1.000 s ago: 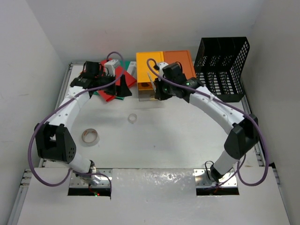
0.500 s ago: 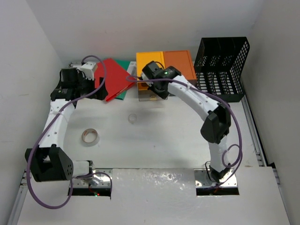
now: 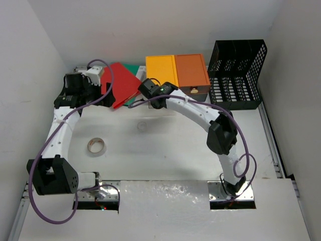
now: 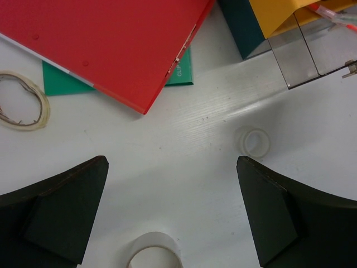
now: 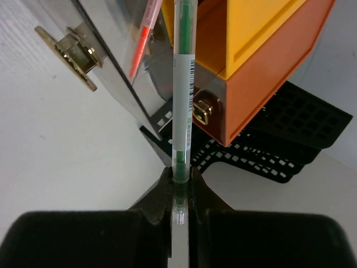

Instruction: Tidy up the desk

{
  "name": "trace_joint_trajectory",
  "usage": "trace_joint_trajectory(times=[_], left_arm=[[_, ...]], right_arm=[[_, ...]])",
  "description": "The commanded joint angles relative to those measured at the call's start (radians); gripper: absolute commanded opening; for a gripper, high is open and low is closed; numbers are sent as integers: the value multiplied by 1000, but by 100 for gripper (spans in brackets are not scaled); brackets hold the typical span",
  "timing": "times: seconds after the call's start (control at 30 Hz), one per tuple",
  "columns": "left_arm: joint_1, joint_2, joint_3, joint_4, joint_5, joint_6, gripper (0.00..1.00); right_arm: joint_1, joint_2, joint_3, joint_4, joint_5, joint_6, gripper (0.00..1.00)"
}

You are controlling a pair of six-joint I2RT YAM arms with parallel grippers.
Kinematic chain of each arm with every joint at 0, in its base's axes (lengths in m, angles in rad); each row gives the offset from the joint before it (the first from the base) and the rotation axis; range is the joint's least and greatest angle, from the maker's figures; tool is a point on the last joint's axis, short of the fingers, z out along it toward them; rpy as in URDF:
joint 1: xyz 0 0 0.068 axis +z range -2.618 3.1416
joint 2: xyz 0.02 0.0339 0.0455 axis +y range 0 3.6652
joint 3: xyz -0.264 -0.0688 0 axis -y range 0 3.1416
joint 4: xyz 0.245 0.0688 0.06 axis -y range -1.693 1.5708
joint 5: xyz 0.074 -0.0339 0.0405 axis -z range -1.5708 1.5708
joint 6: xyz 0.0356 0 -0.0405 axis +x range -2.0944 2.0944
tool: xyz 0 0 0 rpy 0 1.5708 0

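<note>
Desk (image 3: 175, 145), red folder (image 4: 106, 39), left fingers (image 4: 61, 206) apart, right fingers (image 5: 159, 201) clamped on green pen (image 5: 183, 111) by drawer box (image 5: 262, 33)

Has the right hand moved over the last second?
Yes. The right hand, gripping a green pen, has shifted left along the drawer box: from in front of its yellow half to its left front corner.

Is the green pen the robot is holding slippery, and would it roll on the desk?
Probably. The pen is a round, straight tube, so lying on the flat desk it would likely roll. Its clear barrel looks smooth, so it might slip in the right gripper. Held by one end, it shows no bend, so it seems stiff.
</note>
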Motion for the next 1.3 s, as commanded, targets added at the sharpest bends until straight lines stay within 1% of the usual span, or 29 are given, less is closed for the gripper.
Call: trace_joint_trajectory(times=[0.0,0.1,0.13,0.17,0.23,0.27,0.33,0.4,0.47,0.5,0.67,0.77,0.8,0.83,0.87,0.9,0.93,0.97,1.0,1.03,1.07,1.1,1.13,1.17,1.2,1.23,1.27], left_arm=[[-1,-13,-14,31,-4,8,100],[-3,-15,-14,32,-5,13,99],[-1,-15,-12,31,-5,14,100],[-3,-13,-11,31,-2,14,100],[-1,-16,-8,25,1,22,100],[-3,-19,-8,22,1,25,100],[-1,-23,-9,17,-2,33,100],[-1,-29,-15,17,-13,37,100],[-1,-32,-25,20,-19,40,100],[-1,-35,-26,19,-16,42,100],[-3,-36,-25,8,10,45,100],[-1,-39,-17,14,0,47,100],[-1,-38,-17,14,-5,48,100],[-1,-38,-17,16,-11,50,100],[-1,-38,-18,16,-28,53,100],[-1,-39,-22,17,-39,56,100],[-1,-41,-25,17,-62,56,100],[-1,-42,-32,17,-74,57,100],[0,-44,-37,20,-85,56,100],[0,-55,-41,25,-103,57,100],[0,-58,-58,28,-114,68,100],[0,-65,-69,31,-120,76,100],[2,-73,-78,32,-131,89,100],[2,-75,-94,22,-140,120,100],[2,-78,-101,17,-157,131,100],[2,-79,-110,16,-200,137,100],[3,-85,-133,19,-223,151,100]], right_arm=[[9,17,23,91,121,-107,0],[18,55,54,106,110,-126,0],[19,63,55,111,115,-132,1],[21,72,57,120,136,-143,8],[21,97,58,123,144,-166,11],[21,103,57,132,142,-170,20],[19,112,51,143,132,-173,25],[18,118,55,168,132,-169,33],[16,117,64,187,124,-164,44],[15,115,75,191,122,-164,48],[12,103,123,215,173,-164,49],[12,57,135,249,181,-128,49],[10,19,135,260,179,-109,50],[10,-4,132,278,167,-86,55],[6,-32,129,287,153,-22,58],[4,-102,103,296,130,18,62],[-3,-144,79,312,59,56,66],[-7,-190,2,324,15,139,67],[-10,-293,-48,342,-32,181,67],[-13,-351,-117,406,-84,216,69],[-13,-412,-285,454,-209,265,74],[-13,-472,-376,515,-285,290,75],[-16,-585,-473,645,-349,317,77],[-22,-627,-630,701,-443,399,72],[-31,-659,-687,749,-483,450,65],[-48,-693,-733,799,-517,496,51],[-60,-696,-788,812,-592,577,13]])
